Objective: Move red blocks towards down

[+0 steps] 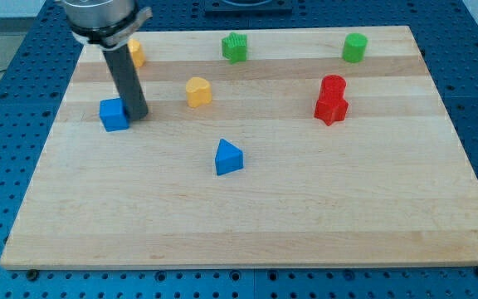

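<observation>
While my tip (138,114) touches the blue cube (114,115), two bright red blocks (332,100) sit pressed together.

Two red plastic blocks sit on the pale wooden board (247,216), toward the view's right and in the board's upper half. The red cylinder block (333,85) stands upright, its round top face showing. The red star-like, notched block (331,108) lies just below it in the view, touching or nearly touching it; the exact contact cannot be made out.
</observation>
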You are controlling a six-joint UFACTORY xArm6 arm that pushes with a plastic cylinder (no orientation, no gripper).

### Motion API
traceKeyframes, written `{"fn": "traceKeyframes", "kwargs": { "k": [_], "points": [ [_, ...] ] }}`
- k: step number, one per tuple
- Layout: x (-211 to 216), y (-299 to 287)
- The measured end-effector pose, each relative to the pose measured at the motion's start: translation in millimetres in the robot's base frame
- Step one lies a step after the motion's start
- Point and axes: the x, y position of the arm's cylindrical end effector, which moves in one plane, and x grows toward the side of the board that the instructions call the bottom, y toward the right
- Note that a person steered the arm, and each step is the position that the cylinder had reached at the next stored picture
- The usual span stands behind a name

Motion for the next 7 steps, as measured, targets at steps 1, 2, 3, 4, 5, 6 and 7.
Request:
{"fn": "traceKeyframes", "kwargs": {
  "k": [1,2,3,4,5,6,7],
  "points": [
    [0.0,-22.3],
    [-15.7,3.5],
    [-44.2,34.4],
    [-66.9,83.8],
    [-72.7,155.9],
    [-72.7,232.3],
    [-68.2,273.5]
  ]
}}
